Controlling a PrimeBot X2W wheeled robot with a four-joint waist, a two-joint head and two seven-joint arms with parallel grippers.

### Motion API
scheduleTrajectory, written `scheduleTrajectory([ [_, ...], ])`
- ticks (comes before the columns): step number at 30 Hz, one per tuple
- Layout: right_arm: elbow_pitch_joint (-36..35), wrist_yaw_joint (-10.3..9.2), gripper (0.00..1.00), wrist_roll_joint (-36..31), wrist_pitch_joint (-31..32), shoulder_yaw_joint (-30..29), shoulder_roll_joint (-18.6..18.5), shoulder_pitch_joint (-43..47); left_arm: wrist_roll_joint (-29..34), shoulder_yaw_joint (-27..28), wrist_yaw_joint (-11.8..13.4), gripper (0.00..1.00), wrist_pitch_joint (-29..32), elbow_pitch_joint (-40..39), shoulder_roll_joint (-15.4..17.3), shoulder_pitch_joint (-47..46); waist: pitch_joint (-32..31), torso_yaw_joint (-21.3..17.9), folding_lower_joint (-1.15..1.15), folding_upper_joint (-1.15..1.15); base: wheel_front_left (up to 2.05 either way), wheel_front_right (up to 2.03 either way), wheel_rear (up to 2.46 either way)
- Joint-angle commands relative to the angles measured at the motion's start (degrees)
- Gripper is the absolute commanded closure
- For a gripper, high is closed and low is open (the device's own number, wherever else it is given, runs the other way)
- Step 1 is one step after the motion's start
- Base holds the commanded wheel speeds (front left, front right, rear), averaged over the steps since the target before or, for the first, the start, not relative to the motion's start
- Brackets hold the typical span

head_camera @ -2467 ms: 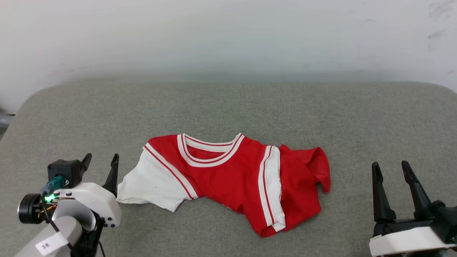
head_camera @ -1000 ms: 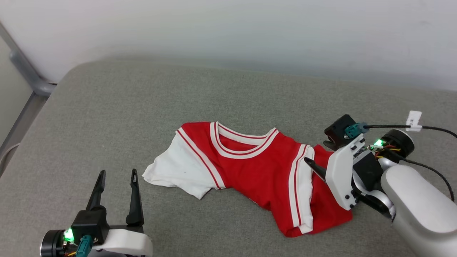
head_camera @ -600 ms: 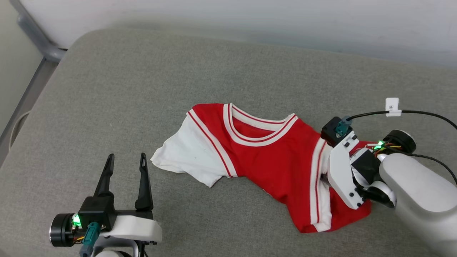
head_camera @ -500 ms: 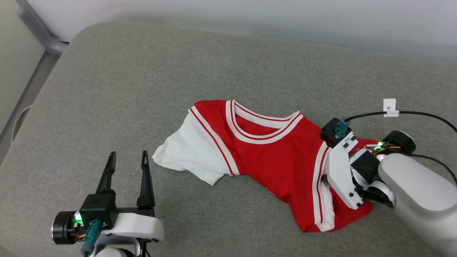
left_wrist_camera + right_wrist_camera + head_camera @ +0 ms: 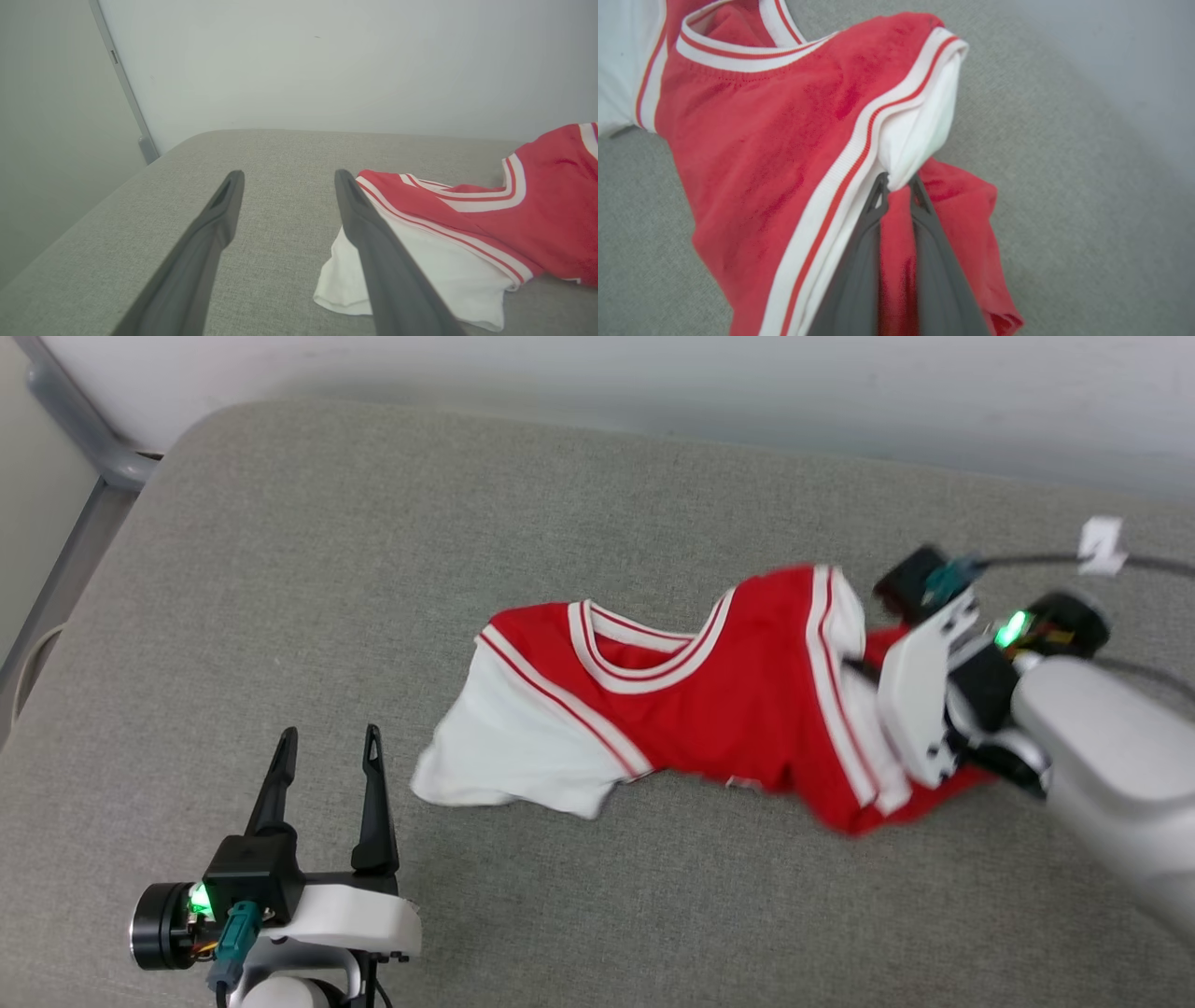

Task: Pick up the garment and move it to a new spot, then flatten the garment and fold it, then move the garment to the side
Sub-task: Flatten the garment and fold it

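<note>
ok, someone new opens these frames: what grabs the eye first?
The red garment with white sleeves, sprawled across the middle of the grey cushion. Next, the right gripper, shut on a fold of cloth by one white sleeve at the garment's right end. The left gripper sits open at lower left in the head view, clear of the cloth.

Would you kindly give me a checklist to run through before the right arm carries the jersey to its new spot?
1. Right end effector shut on the jersey: ok, pinching its folded sleeve edge.
2. Number of layers pinched: cannot tell.
3. Jersey off the grey cushion: not ok, the far white sleeve lies on it.
4. Left end effector open, apart from the jersey: ok.
5. Bare cushion for a new spot: ok, beyond the collar.
</note>
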Motion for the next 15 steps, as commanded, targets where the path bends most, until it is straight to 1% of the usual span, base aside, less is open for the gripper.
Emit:
scheduleTrajectory([
  [1, 0.8, -0.1, 1.0, -0.1, -1.6, -0.8, 0.0, -1.9, 0.2, 0.3, -0.3, 0.0, -0.1, 0.2, 0.0, 0.5, -0.6, -0.3, -0.01, 0.0, 0.0, 0.0, 0.0],
  [8, 6.8, -0.1, 1.0, -2.1, -10.4, -3.0, -0.9, -6.9, 0.9, 1.1, -1.1, 0.0, -0.1, 0.7, -0.3, 1.5, -2.8, -0.5, -0.01, 0.0, 0.0, 0.0, 0.0],
  [12, 7.6, -0.1, 1.0, -3.3, -14.4, -1.9, -0.6, -5.3, 1.2, 1.6, -1.1, 0.0, -0.1, 0.9, -0.4, 2.9, -4.3, -1.2, -0.01, 0.0, 0.0, 0.0, 0.0],
  [15, 6.3, -0.09, 1.0, -3.8, -17.1, 0.0, -0.1, -1.9, 1.4, 1.9, -0.9, 0.0, -0.1, 1.0, -0.4, 4.1, -5.9, -1.8, -0.01, 0.0, 0.0, 0.0, 0.0],
])
